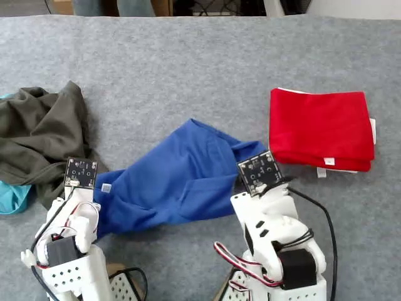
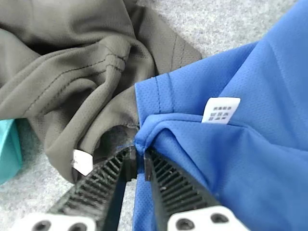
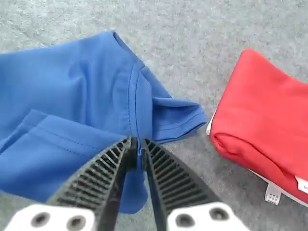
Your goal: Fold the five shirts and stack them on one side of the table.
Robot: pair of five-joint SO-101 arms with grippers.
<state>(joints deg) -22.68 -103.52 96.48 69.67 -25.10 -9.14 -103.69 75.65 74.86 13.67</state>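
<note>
Clamped shut, both claws, but only the left on the blue shirt [image 1: 182, 182]. Left gripper [image 2: 137, 161] biting a bunched edge close to the white care tag [image 2: 220, 109]; right gripper [image 3: 136, 147] empty above the seam line next to a short sleeve. So: two grippers, one shirt held by the left one, rumpled across the near middle of the grey table [image 1: 188, 56].

Runs long-ways on a diagonal in the high view, low by the left arm and climbing toward the right arm, with that short sleeve poking out at the red pile.

Cloth count:
- one blue
- one olive shirt [image 1: 44, 132], crumpled just beside the left claw and touching the blue
- one teal shirt [image 1: 12, 197], peeking out from under the olive heap at the table's edge
- one red shirt [image 1: 321, 128], folded neat on the right arm's side
- one thin sliver of white cloth [image 1: 374, 132] under the red

Strip of bare felt between blue sleeve and red pile, not touching.
</note>
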